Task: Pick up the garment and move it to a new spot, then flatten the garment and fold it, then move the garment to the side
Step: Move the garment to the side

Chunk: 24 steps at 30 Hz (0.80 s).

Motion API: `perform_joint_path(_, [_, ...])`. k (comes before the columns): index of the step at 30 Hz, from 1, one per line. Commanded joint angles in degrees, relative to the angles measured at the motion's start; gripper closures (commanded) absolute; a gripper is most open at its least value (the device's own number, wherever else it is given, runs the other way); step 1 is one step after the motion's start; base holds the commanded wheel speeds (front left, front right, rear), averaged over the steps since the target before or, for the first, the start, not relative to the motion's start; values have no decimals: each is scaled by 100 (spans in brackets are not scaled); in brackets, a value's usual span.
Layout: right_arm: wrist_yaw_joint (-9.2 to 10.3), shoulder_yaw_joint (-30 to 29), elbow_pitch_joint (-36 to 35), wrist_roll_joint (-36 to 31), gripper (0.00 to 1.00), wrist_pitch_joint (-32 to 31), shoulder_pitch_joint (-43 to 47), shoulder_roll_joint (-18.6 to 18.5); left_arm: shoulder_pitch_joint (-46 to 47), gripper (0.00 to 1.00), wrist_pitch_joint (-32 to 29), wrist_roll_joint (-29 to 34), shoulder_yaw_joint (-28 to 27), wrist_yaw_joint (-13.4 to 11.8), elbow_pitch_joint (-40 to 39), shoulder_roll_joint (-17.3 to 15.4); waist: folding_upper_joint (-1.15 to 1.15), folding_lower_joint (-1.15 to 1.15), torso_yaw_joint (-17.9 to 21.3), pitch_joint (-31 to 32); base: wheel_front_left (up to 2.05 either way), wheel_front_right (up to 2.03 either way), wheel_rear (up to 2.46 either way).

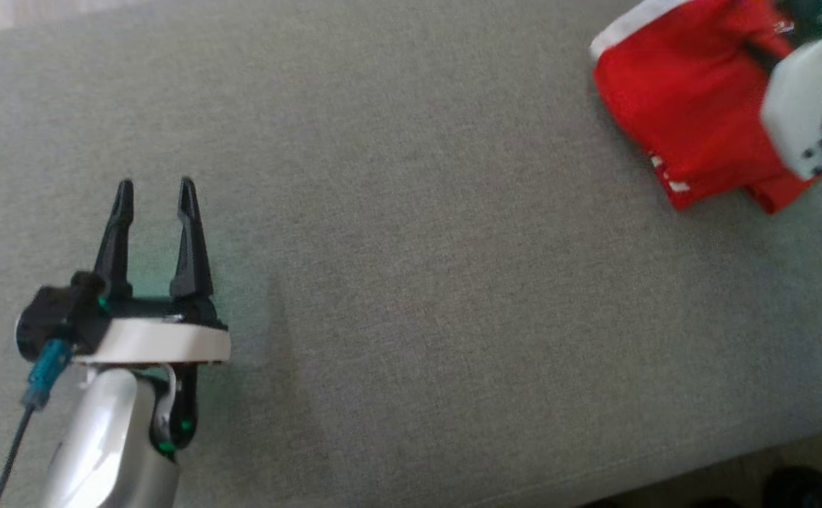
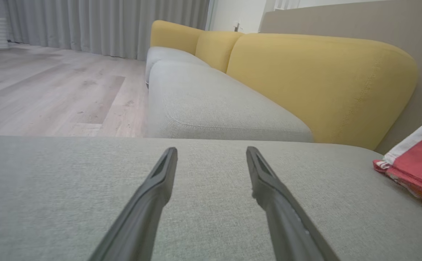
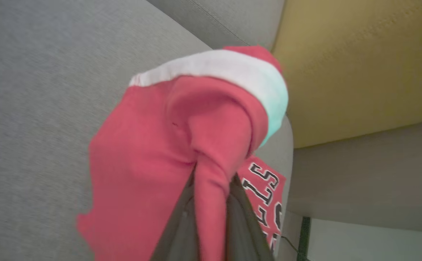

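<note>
The garment (image 1: 693, 99) is red with a white band and black-and-white lettering, bunched at the far right of the grey sofa seat (image 1: 411, 247). In the right wrist view my right gripper (image 3: 212, 181) is shut on a pinched fold of the red garment (image 3: 153, 156), its fingers pressed on both sides of the cloth. The right arm's pale wrist (image 1: 806, 106) covers part of the garment in the head view. My left gripper (image 1: 155, 194) stands open over bare seat at the lower left, holding nothing. The garment's edge (image 2: 417, 159) lies far to its right.
Yellow back cushions (image 2: 319, 79) run along the sofa's back, close behind the garment (image 3: 359, 65). The seat's front edge (image 1: 735, 458) crosses the lower right, with floor beyond. Wooden floor (image 2: 51, 90) and grey curtains (image 2: 98, 25) lie past the sofa's end.
</note>
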<state>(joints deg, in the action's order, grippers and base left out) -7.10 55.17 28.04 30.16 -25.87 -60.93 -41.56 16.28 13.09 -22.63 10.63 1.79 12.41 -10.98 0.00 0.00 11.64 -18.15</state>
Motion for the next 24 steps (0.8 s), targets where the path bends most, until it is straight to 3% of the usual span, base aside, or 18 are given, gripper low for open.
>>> perform_joint_path(1, [-39,-30,83,-34,100,192,-145,-311,231,0,-41,61,-176,9,-254,-197,0,0,101,-236,0,0,0])
perform_joint_path(8, [-39,-53,663,-166,100,531,-301,-593,368,0,-200,107,-172,-19,-469,-359,0,0,195,-594,0,0,0])
perform_joint_path(15, [-39,-326,1221,-367,100,995,-231,-539,500,0,-308,124,-136,-30,-603,-425,0,0,206,-782,0,0,0])
perform_joint_path(16, [-39,-395,1307,-419,67,1099,-205,-504,518,0,-319,125,-131,-34,-619,-431,0,0,208,-795,0,0,0])
perform_joint_path(17, [-39,-487,1391,-487,0,1241,-190,-470,532,0,-325,124,-129,-37,-635,-437,0,0,211,-806,0,0,0])
perform_joint_path(24, [-39,-1172,1848,-1056,0,2135,-42,-65,559,0,-275,87,-111,-48,-596,-427,0,0,181,-678,0,0,0])
